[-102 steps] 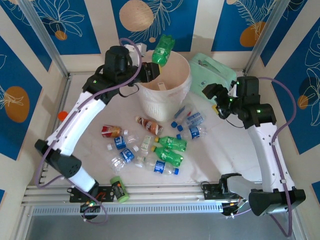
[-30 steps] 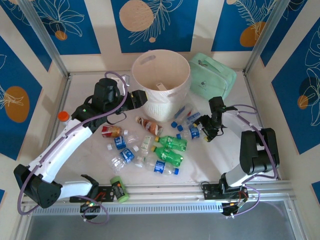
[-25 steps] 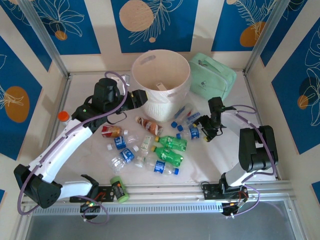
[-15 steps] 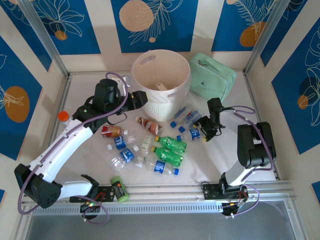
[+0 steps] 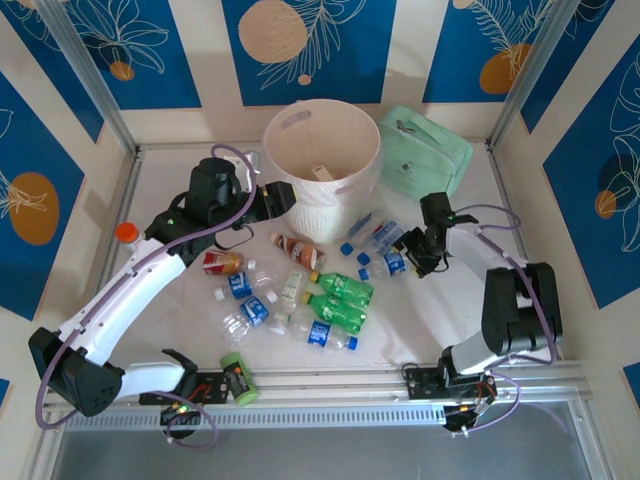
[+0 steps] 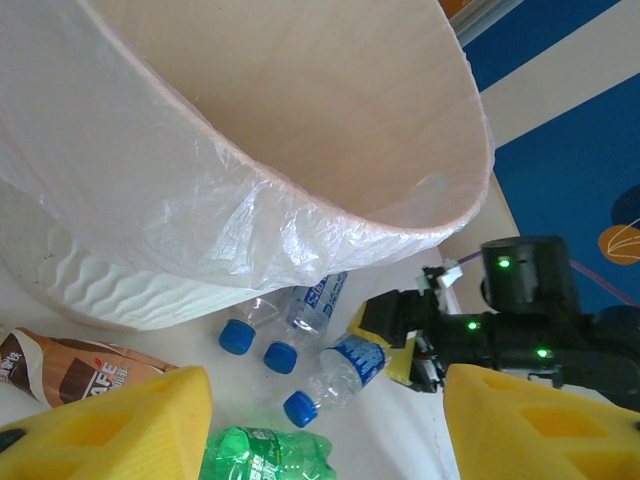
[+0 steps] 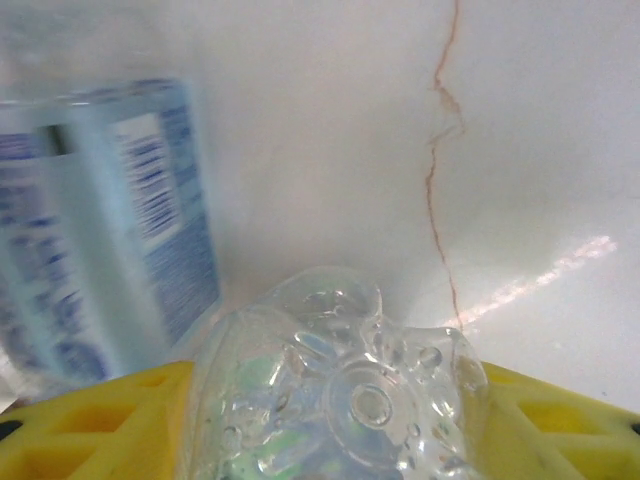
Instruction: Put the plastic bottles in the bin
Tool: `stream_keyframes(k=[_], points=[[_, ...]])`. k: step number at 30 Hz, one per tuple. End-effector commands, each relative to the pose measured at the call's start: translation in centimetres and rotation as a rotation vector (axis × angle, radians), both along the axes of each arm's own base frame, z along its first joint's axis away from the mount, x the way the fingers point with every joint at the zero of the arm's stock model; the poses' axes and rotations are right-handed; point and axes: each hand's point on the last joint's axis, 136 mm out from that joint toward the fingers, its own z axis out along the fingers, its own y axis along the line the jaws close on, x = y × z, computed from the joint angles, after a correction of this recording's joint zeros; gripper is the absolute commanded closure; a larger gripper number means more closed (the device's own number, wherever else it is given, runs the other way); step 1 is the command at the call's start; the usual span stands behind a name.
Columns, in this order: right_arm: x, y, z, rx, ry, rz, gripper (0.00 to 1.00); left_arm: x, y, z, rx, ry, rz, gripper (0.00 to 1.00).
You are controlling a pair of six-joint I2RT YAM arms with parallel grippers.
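The bin (image 5: pixel 330 205) is sitting just in front of the left end effector (image 5: pixel 280 197), which is hanging partly open with nothing in it. The right end effector (image 5: pixel 412 262) is clamping the base of 1 clear bottle (image 5: pixel 388 265); the other plastic bottles (image 5: pixel 335 300) are lying on the tabletop (image 5: pixel 440 320) to its left.

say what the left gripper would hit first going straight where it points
Probably the side wall of the round pale pink-cream plastic bin, close ahead of the left gripper; depth is unclear.

bottles (image 5: pixel 340 288) thick nr bin (image 5: pixel 310 205) front
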Motion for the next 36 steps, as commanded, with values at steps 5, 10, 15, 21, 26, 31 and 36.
stream_keyframes(k=[5,10,15,21,26,31,36], points=[[-1.3,-1.0,7.2,0.001,-0.182,0.032,0.40,-0.6,-1.5,2.4,-0.067,-0.050,-0.102,0.35],[-1.5,-1.0,12.6,0.105,-0.354,0.028,0.40,-2.0,-4.6,3.6,-0.149,-0.064,-0.258,0.34],[-1.4,0.9,18.5,0.238,-0.542,0.081,0.41,-4.5,-8.7,3.4,-0.162,-0.059,-0.453,0.34],[-1.5,2.7,25.2,0.357,-0.748,0.147,0.41,-5.8,-11.2,3.1,-0.194,-0.050,-0.522,0.34],[-1.6,3.8,27.9,0.417,-0.818,0.190,0.42,-6.0,-12.1,3.4,-0.255,-0.043,-0.527,0.34],[-1.9,4.5,28.9,0.423,-0.848,0.222,0.42,-6.5,-13.3,3.6,-0.299,-0.033,-0.551,0.36],[-1.8,4.8,29.1,0.439,-0.855,0.222,0.42,-6.6,-13.9,3.4,-0.347,-0.011,-0.562,0.40]])
